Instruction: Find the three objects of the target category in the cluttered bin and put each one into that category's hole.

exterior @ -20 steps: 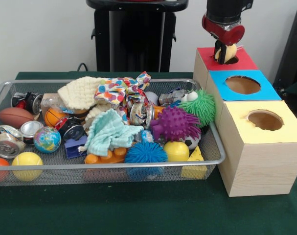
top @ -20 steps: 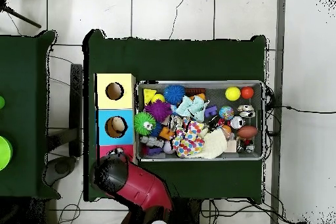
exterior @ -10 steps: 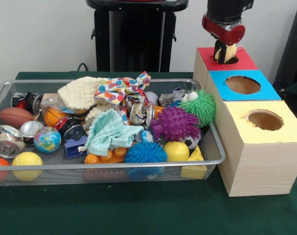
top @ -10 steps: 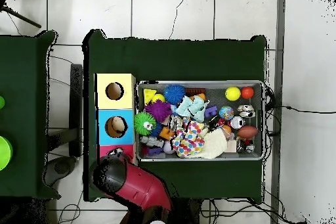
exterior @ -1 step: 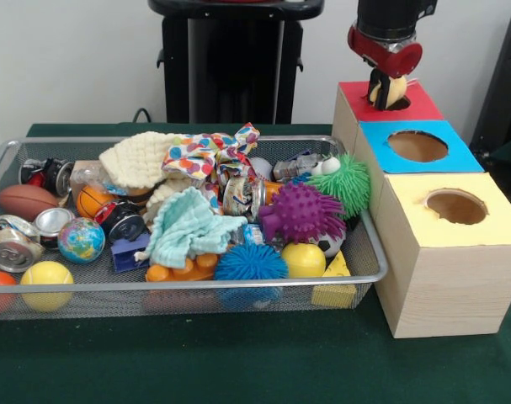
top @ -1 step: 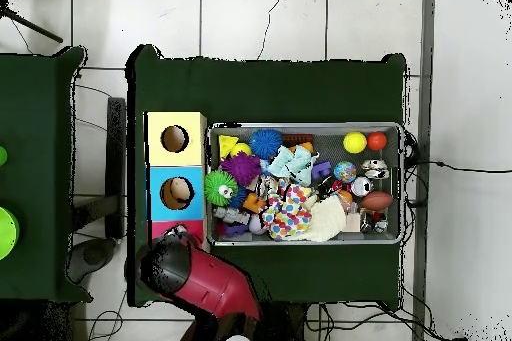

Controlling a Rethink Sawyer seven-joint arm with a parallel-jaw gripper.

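- While it hangs just above the red box, the pale ball sits pinched in the gripper, right over that box's hole at the far end of the row.
- If the ball is let go off-centre, I judge it could strike the rim of the hole, bounce on the flat top and roll off the box; its smooth, round shape gives it nothing to stop on.
- A slip is also possible, since only a narrow part of a curved, slick-looking surface is held.
- Beside the red box stand a blue box and a yellow box, each with wooden sides, a coloured top and a round hole; from overhead something brownish lies inside the blue box.
- Next to the boxes sits a wire-mesh bin, shallow and rectangular, packed with clutter.
- Its contents vary widely: a spiky purple ball and a spiky blue ball that look rubbery, a smooth yellow ball, a soft teal cloth, a knitted cream cloth, shiny dented cans and a small globe.
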